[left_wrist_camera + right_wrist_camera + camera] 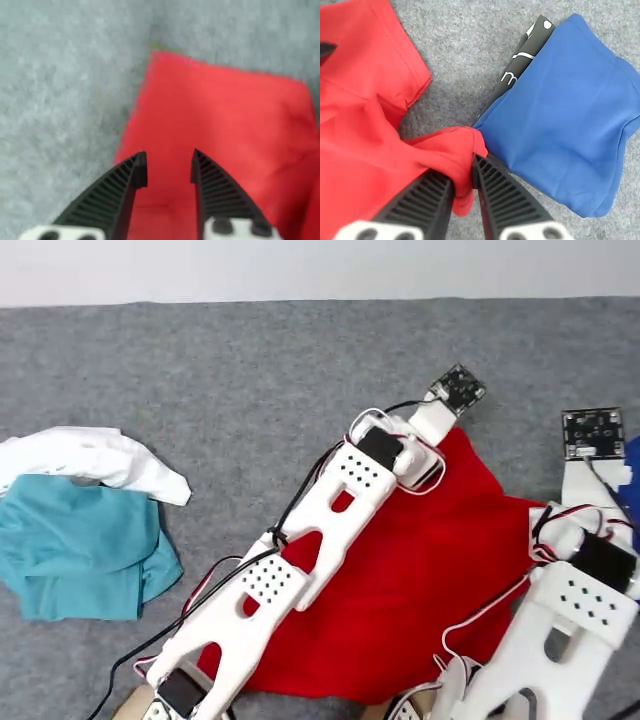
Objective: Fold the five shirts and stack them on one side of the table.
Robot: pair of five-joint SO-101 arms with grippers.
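A red shirt point(420, 560) lies spread on the grey table, right of centre. The left arm point(330, 510) stretches across it toward its far corner. There my left gripper point(167, 170) stands open just above the red shirt point(225, 125), near the cloth's edge, with nothing between its fingers. My right gripper point(463, 175) is shut on a bunched fold of the red shirt point(365, 125) at its right side. A blue shirt point(570, 115) lies right beside that fold. At the table's left lie a teal shirt point(80, 550) and a white shirt point(95, 455), both crumpled.
A black garment with white print point(525, 60) sticks out from under the blue shirt. The blue shirt point(630, 480) reaches the high view's right edge. Bare grey table point(250, 370) runs along the far side and between the two piles.
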